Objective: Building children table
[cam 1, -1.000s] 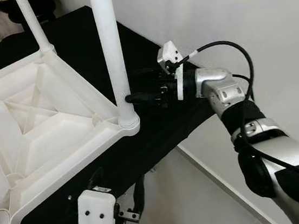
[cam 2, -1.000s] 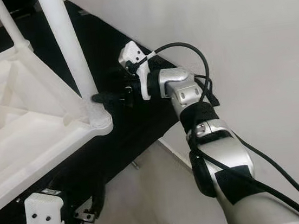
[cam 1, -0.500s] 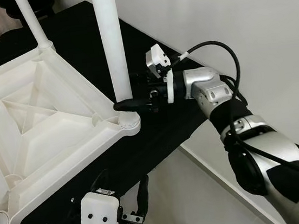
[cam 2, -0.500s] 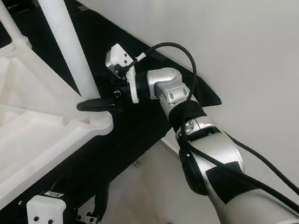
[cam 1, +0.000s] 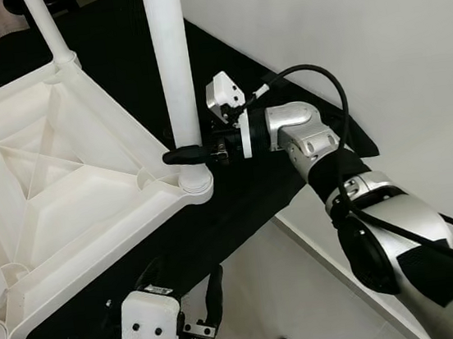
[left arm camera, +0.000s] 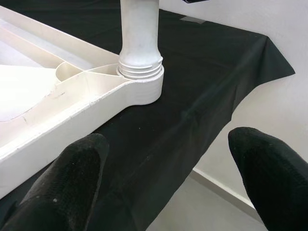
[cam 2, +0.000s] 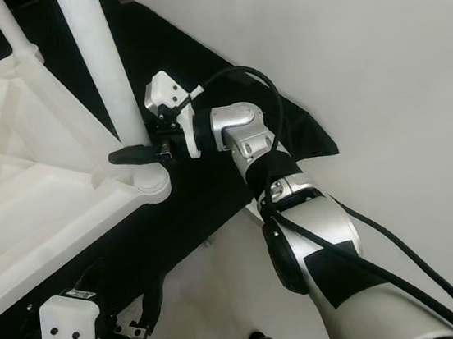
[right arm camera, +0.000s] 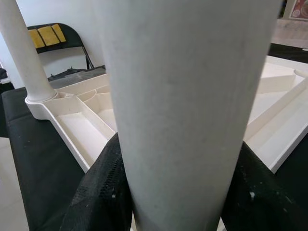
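Upturned white children's tabletop point(cam 1: 54, 182) lying on black-draped work surface point(cam 1: 254, 191), near-corner leg point(cam 1: 170, 61) standing upright in its socket.

Right gripper point(cam 1: 177, 156) clasped around leg just above socket; left gripper point(left arm camera: 159, 168) spread wide, holding nothing, low beside the table edge. Probably light, stiff, smooth plastic; best gripped low, near threaded collar. Leg top cut off; thread seating hard to judge.
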Tool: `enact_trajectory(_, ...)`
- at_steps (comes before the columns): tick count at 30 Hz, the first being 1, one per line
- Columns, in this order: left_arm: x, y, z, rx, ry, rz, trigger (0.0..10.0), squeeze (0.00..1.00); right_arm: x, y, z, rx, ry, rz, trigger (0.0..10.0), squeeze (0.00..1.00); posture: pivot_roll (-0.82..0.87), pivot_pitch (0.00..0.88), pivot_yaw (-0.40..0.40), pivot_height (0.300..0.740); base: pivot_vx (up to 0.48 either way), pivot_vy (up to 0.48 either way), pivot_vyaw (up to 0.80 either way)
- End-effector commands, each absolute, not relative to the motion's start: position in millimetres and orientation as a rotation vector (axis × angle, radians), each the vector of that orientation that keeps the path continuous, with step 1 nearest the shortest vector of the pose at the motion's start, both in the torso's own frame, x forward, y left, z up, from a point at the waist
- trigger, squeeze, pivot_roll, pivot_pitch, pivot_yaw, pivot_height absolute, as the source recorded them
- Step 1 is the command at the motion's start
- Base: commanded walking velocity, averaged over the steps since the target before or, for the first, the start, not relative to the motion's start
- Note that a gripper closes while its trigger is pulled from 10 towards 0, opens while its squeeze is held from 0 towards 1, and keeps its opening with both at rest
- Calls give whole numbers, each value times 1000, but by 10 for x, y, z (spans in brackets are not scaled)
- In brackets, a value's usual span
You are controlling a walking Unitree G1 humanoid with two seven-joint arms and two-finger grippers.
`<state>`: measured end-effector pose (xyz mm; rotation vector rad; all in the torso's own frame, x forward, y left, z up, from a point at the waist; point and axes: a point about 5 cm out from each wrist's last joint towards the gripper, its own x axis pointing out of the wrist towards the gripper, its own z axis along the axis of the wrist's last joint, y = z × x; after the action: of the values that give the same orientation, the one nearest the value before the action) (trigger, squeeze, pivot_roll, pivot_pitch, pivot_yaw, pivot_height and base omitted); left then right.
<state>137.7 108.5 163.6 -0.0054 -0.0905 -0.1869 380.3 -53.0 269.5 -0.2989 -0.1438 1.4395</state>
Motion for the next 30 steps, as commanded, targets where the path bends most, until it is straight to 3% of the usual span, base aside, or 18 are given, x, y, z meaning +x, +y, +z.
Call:
enact_trajectory(1,1342,1032,1642,-27,-80,-202,10000,0,3812,-587,2663,-306,-146,1417,0,0,45,277,-45,740,0,0,0)
enact_trajectory(5,1367,1036,1630,-33,-80,-213,10000,0,3857,-744,2563,-269,-153,1240,0,0,21,274,-37,740,0,0,0)
enact_trajectory(7,1367,1036,1630,-33,-80,-213,10000,0,3857,-744,2563,-269,-153,1240,0,0,21,274,-37,740,0,0,0)
enact_trajectory(8,1382,1045,1621,-35,-79,-215,10000,0,3875,-789,2479,-231,-141,1106,0,0,9,272,-40,740,0,0,0)
enact_trajectory(9,1396,1056,1610,-36,-77,-219,10000,0,3901,-851,2354,-208,-119,801,0,0,2,271,-37,740,0,0,0)
enact_trajectory(10,1396,1056,1610,-36,-77,-219,10000,0,3901,-851,2354,-208,-119,801,0,0,2,271,-37,740,0,0,0)
enact_trajectory(12,1426,1080,1597,-44,-74,-219,10000,0,3540,-740,2002,-124,-51,533,0,0,1,267,-25,740,0,0,0)
enact_trajectory(16,1446,1096,1588,-48,-73,-217,10000,0,3335,-595,1895,-76,-31,529,0,0,-9,262,-13,740,0,0,0)
enact_trajectory(20,1480,1117,1567,-52,-70,-213,10000,0,3425,-480,1910,-74,-46,571,0,0,-4,238,-16,740,0,0,0)
enact_trajectory(21,1495,1122,1561,-57,-70,-211,10000,0,3460,-434,1925,-70,-46,606,7216,0,-5,237,-20,740,0,0,0)
enact_trajectory(24,1503,1123,1558,-60,-70,-209,10000,0,3476,-409,1937,-68,-45,629,7216,0,-5,237,-20,740,0,0,0)
enact_trajectory(25,1509,1127,1556,-63,-71,-205,10000,0,3497,-371,1970,-61,-55,685,10000,0,-6,234,-22,740,0,0,0)
enact_trajectory(27,1517,1130,1555,-65,-73,-201,10000,0,3488,-337,2050,-39,-71,746,10000,35,-5,231,-23,740,0,0,0)
enact_trajectory(28,1525,1133,1554,-66,-75,-198,10000,0,3430,-296,2224,-14,-109,882,10000,1000,-3,230,-24,740,0,0,0)
enact_trajectory(30,1527,1128,1553,-69,-76,-199,10000,0,3401,-315,2317,-120,-147,972,10000,1000,-2,229,-26,740,0,0,0)
